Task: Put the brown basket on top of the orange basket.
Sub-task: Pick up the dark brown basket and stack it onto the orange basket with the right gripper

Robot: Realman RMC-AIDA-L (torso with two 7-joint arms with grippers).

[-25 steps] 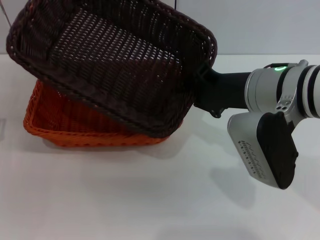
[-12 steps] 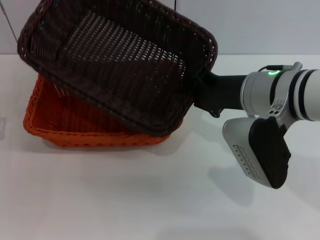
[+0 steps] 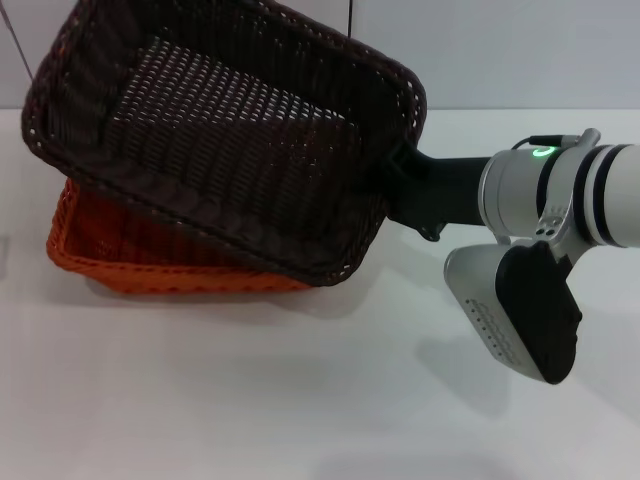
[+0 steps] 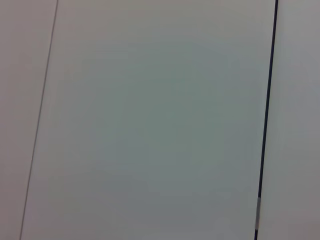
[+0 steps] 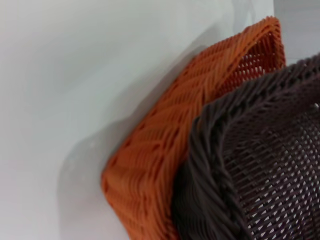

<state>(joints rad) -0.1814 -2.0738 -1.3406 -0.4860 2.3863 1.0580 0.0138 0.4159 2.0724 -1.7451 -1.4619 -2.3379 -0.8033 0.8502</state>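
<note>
2 baskets in view, 1 of each colour. The brown basket (image 3: 230, 130) is up off the counter (image 3: 300, 390), tilted, its far-left end raised and its near-right corner low, open side facing the head cam. It hangs over the orange basket (image 3: 120, 250) and covers most of it; only the orange one's left end and near rim show beneath. The orange basket sits flat on the white counter.

1 arm visible: the right arm comes in from the right, w/ a green light lit on its silver wrist ring. The right tool (image 3: 398, 165) meets the brown basket at its right-end rim; fingers are hidden behind the weave, so can't tell from here how they stand, tho the basket is carried at that end.

Right wrist cam: brown rim (image 5: 215, 165) close up, overlapping an orange corner (image 5: 165, 165), the two rims just beside each other; touching or not, can't tell.

Left wrist cam shows only a pale wall panel (image 4: 150, 120) w/ 2 seams; left tool isn't seen.
</note>
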